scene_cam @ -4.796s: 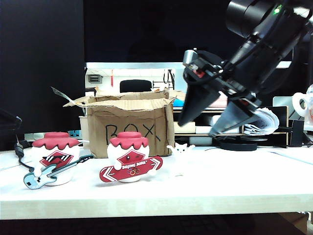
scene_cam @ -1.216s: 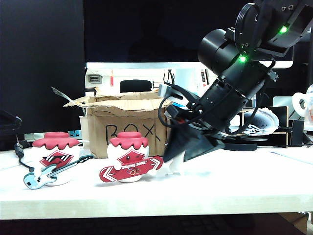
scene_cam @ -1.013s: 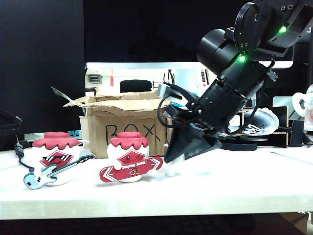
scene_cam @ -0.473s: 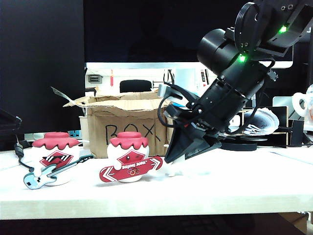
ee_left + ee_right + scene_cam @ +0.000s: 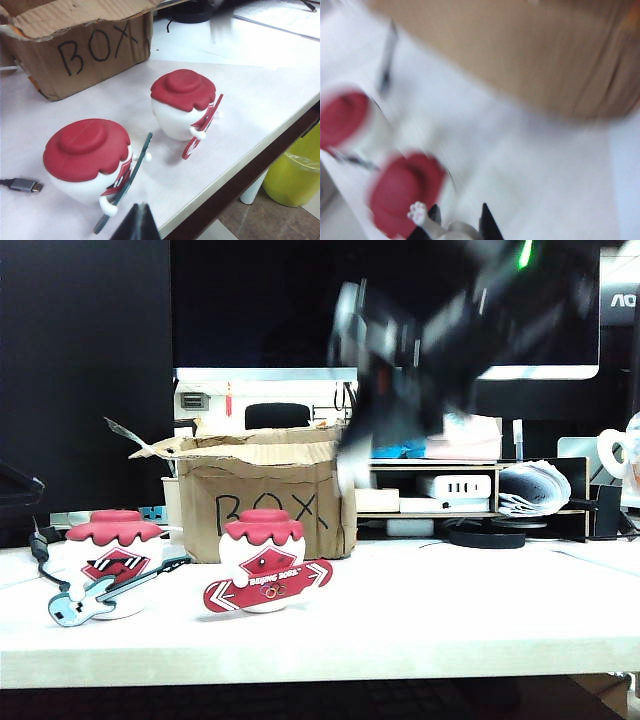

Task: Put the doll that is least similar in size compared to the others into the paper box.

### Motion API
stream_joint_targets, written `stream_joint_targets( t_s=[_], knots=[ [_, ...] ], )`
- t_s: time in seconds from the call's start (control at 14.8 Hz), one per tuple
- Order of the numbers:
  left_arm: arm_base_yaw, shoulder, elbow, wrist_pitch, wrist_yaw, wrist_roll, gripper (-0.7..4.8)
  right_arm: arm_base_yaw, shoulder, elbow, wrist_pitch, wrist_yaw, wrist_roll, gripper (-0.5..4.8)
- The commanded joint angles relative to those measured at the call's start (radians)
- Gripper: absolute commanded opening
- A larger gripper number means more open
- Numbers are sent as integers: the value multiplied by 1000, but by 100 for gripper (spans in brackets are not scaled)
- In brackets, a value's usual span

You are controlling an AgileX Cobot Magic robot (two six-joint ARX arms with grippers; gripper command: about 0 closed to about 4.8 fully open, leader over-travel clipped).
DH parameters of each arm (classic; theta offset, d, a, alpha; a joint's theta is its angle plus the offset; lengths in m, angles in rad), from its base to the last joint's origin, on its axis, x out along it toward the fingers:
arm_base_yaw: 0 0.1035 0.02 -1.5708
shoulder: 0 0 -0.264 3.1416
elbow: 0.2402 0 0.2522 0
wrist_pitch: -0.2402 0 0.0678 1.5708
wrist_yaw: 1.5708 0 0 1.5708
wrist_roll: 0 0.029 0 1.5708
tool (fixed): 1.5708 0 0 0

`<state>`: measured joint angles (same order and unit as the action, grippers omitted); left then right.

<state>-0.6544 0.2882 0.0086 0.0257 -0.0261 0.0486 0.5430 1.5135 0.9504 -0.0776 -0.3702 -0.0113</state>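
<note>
In the exterior view we see the right gripper (image 5: 350,465) as a dark blur in the upper middle of the frame, above the right end of the paper box (image 5: 265,498). A pale smear at its tip is probably the doll, though the blur hides its shape. On the table (image 5: 450,620) at lower left stand the guitar doll (image 5: 112,562) and, right of it, the board doll (image 5: 268,563), both apart from the box.

In the left wrist view the left gripper (image 5: 136,223) shows only as a dark tip at the bottom edge, fingers together, holding nothing. We judge it is simply parked out of the way. The two red-capped dolls sit mid-frame, the box at upper left.

In the right wrist view, heavily blurred, the dark fingers at the bottom edge are clamped on the doll (image 5: 440,227), one white paw sticking out. The brown box fills the top of the frame, so we judge the doll is being carried toward its opening.
</note>
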Motion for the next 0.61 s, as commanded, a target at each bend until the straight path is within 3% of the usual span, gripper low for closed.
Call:
stream_joint_targets(
  t_s=[0.07,0.2,0.61],
  knots=[
    [1,0,1,13,4,0,-5,3,-90,3,114,-6,21,40],
    [2,1,1,13,4,0,-5,3,-93,39,203,3,47,40],
    [50,1,1,13,4,0,-5,13,134,368,202,38,45,41]
  ],
)
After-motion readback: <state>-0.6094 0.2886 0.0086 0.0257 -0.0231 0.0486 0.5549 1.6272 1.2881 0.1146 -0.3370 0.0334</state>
